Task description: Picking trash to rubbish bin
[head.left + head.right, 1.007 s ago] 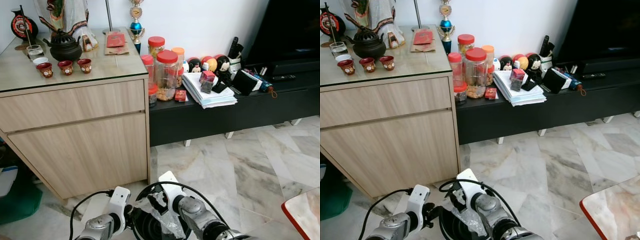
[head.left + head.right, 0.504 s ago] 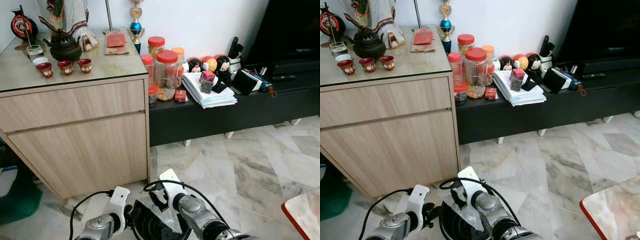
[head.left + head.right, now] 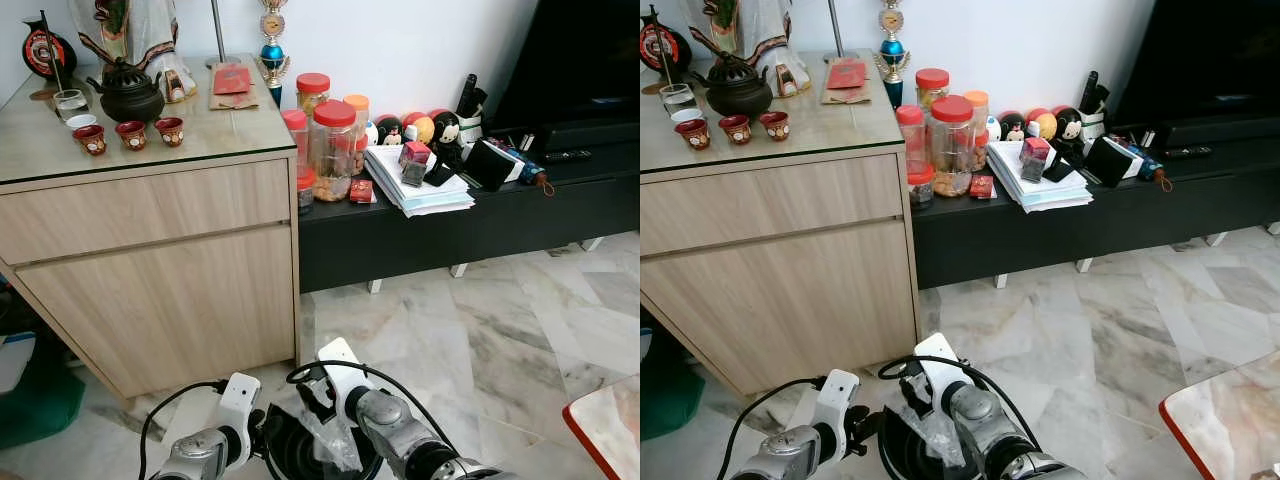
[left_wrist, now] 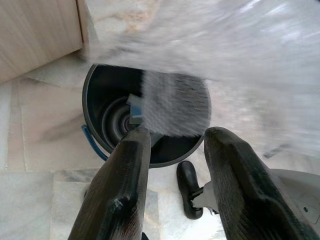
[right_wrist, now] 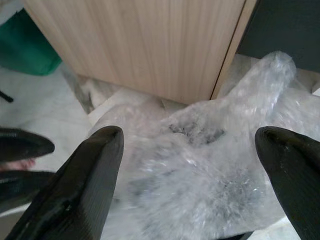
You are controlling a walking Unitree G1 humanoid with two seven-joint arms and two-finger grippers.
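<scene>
While near, low: right gripper (image 5: 187, 165) spread wide, clear plastic bag (image 5: 200, 165) between its fingers.
Left gripper (image 4: 172, 150): parted, nothing pinched.
Left wrist view: black rubbish bin (image 4: 97, 125) below the bag.
Far: wooden cabinet (image 3: 160, 270).

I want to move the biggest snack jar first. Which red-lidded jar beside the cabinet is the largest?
The wide clear jar at the front middle of the cluster. Its red lid is the broadest, and it stands taller than the slim red-lidded jar next to the wooden cabinet.
</scene>
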